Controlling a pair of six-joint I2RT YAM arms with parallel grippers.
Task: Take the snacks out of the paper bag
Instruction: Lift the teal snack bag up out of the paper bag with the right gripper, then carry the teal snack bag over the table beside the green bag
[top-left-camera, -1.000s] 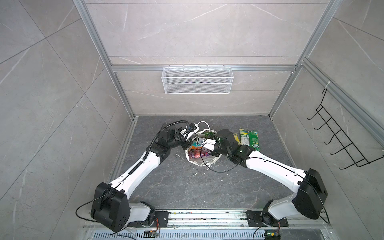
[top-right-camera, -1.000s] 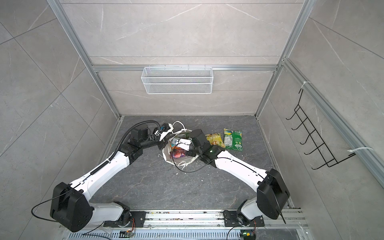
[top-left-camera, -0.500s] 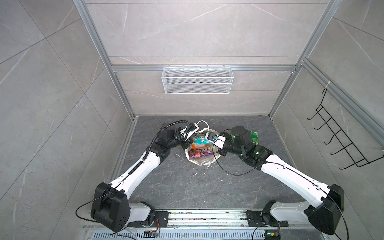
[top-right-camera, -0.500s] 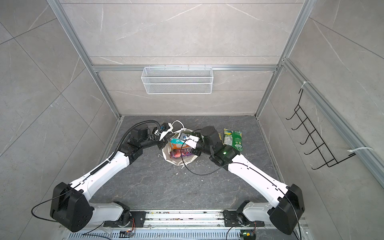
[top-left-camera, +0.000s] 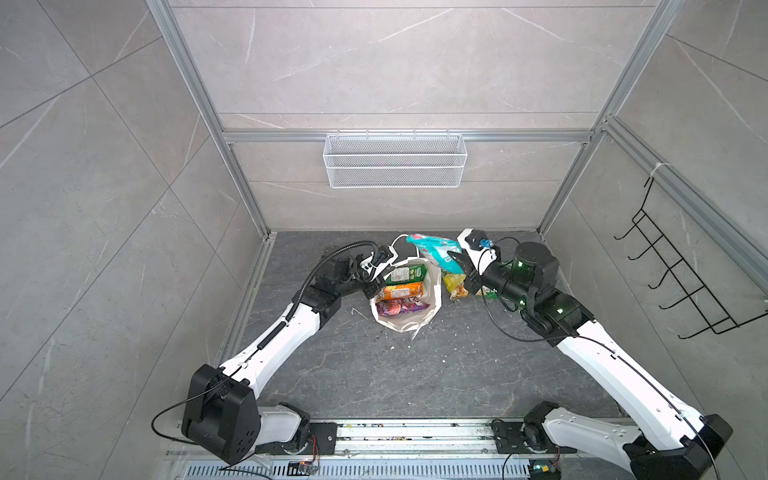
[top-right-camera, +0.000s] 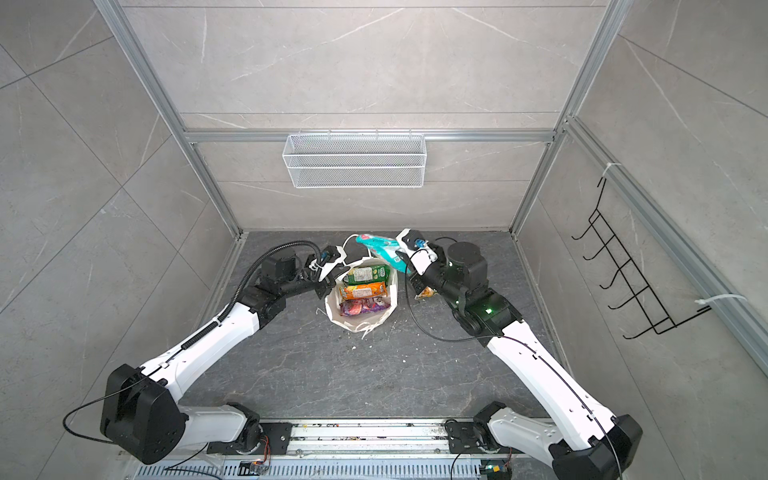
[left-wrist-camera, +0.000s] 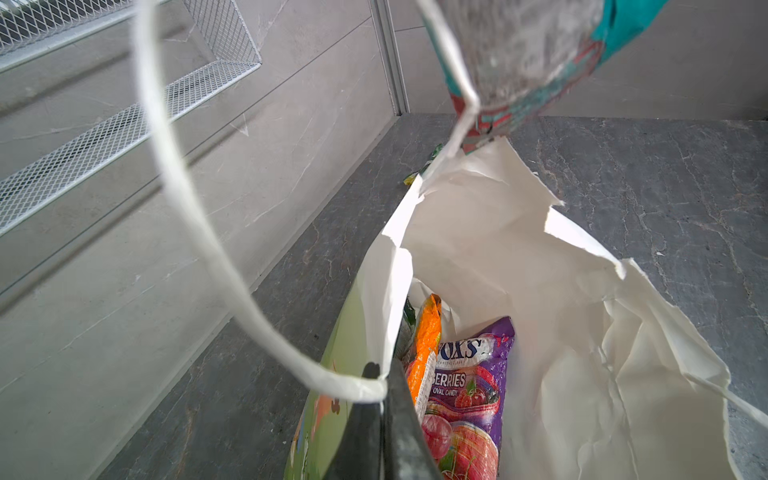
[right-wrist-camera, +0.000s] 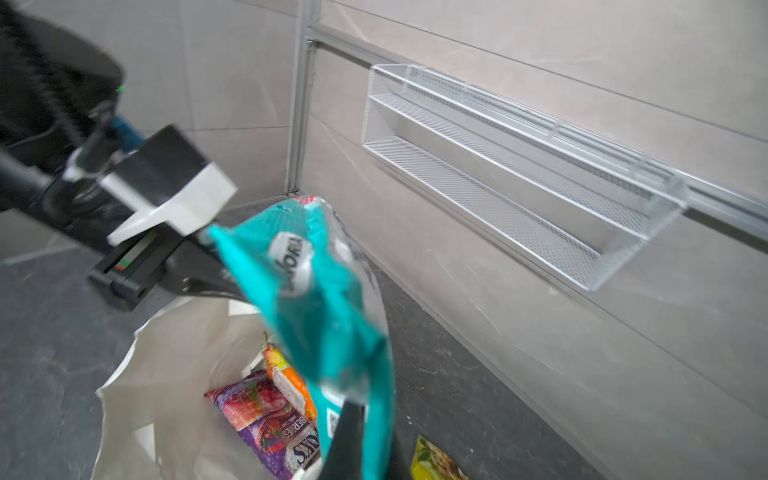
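The right arm has come up out of the paper bag (top-left-camera: 405, 326) and swung toward the table's (top-left-camera: 374, 374) far edge, taking the teal mint bag (top-left-camera: 432, 249) with it. On the left, the left gripper (top-left-camera: 371, 289) is clenched on the paper bag's left rim beside a white cord handle (left-wrist-camera: 174, 166), its fingers (left-wrist-camera: 386, 432) pinching the paper. The paper bag stands upright and open near the middle of the far edge. Inside, a green packet (top-left-camera: 405, 274), an orange packet (top-left-camera: 401, 291) and a purple FOX'S packet (top-left-camera: 401, 307) stand side by side. To the right, the right gripper (top-left-camera: 455, 262) grasps the teal mint bag by one end, holding it in the air over the paper bag's far right rim. A yellow chip bag (top-left-camera: 455, 287) lies on the table just beside the paper bag, below that gripper.
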